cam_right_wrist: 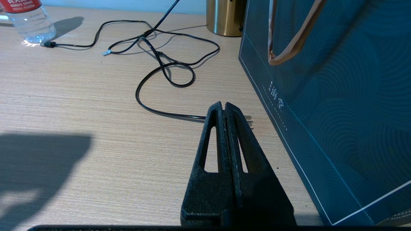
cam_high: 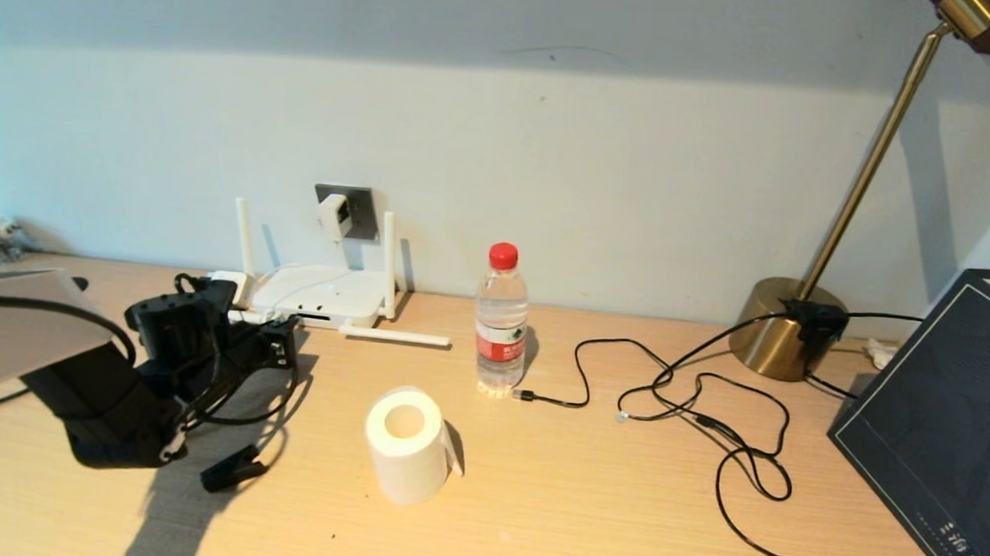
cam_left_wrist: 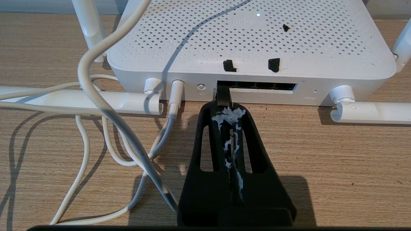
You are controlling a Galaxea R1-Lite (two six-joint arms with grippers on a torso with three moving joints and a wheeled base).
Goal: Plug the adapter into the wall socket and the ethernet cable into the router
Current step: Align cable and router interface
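Two claws are present, and only the left one is at work. Left claw [cam_left_wrist: 224, 107]: low over the surface [cam_high: 584, 507] at the router's front edge, fingers pressed together on the small plug end of the ethernet cable [cam_left_wrist: 222, 96], whose tip sits at the left end of the dark port slot. Router [cam_high: 322, 295]: flat against the wall, two antennas upright, two folded flat along its front edge, one to each side of the claw. White cords loop over the surface on the claw's left, close beside it; on its other side the surface lies bare up to the folded antenna. Adapter [cam_high: 333, 214]: seated in the wall socket [cam_high: 358, 211], directly above the router, its thin cord hanging down to the router's top. Right claw [cam_right_wrist: 224, 107]: fully closed on nothing, parked over the surface just beside the dark blue bag [cam_right_wrist: 337, 112], near a two-pin plug. Paper roll [cam_high: 407, 445] and water bottle [cam_high: 501, 321]: standing in mid-surface, well apart from the router. Black lamp cord [cam_high: 710, 411]: coiled between the bottle and the brass lamp base [cam_high: 780, 330].
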